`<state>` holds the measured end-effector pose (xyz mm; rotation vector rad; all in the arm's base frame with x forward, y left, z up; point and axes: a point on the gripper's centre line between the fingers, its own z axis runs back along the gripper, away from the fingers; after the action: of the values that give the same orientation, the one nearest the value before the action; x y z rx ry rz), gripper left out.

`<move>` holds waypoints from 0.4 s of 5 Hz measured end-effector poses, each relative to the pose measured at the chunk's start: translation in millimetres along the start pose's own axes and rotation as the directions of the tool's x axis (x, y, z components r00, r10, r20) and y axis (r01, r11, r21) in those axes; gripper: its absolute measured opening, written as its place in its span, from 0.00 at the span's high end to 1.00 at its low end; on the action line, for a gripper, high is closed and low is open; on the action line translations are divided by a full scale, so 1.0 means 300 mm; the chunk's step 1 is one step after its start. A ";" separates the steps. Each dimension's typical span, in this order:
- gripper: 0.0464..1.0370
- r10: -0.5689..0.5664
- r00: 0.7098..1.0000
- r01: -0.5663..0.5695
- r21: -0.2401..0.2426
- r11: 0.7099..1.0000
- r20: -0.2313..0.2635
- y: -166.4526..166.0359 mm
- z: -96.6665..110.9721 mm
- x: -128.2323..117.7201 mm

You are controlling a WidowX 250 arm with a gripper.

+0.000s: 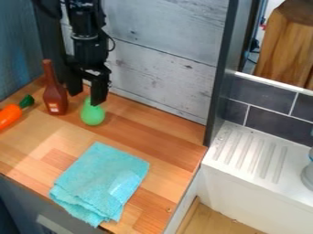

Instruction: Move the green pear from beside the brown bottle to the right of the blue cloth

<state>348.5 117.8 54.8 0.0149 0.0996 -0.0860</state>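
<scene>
Reads as a risky spot for a knock: black gripper (pixel 87 93) at the upper left of the wooden counter (pixel 165 141), claw spread apart, one tip right at the narrow top of the green pear-shaped toy (pixel 93 115), the other nearer the brown bottle (pixel 55 98). Hard to tell from this slant whether touching the green toy or merely in front of it. Could tip or roll that rounded body with an off-centre press or a sideways push; could also lose hold through too high a pinch on the taper. Might topple the bottle too, tall, thin-necked and just beside the claw, or scrape the plank wall (pixel 165 59) close behind. As for surfaces: smooth, bulging green on the toy, probably plastic; glossy reddish brown on the bottle, with straight neck, sloped shoulders and small pale label; bright orange taper and dark green top on the carrot-like toy (pixel 9 115) at the left edge. Nearer the front, soft nubby weave in the turquoise cloth (pixel 107 176), folded into a lopsided rectangle with loose, rumpled corners. Warm block-patterned wood beneath, weathered grey-white grain behind, and long parallel grooves in the hard white drainboard (pixel 247 153) to the right.
</scene>
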 end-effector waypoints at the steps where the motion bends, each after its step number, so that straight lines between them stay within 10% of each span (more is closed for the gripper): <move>1: 0.04 -0.025 1.000 0.025 -0.001 1.000 -0.015 -0.022 -0.018 0.008; 2: 0.04 -0.051 0.998 0.051 0.000 0.999 -0.039 -0.054 -0.043 0.017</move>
<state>351.1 101.5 41.4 0.0148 0.1387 -0.1368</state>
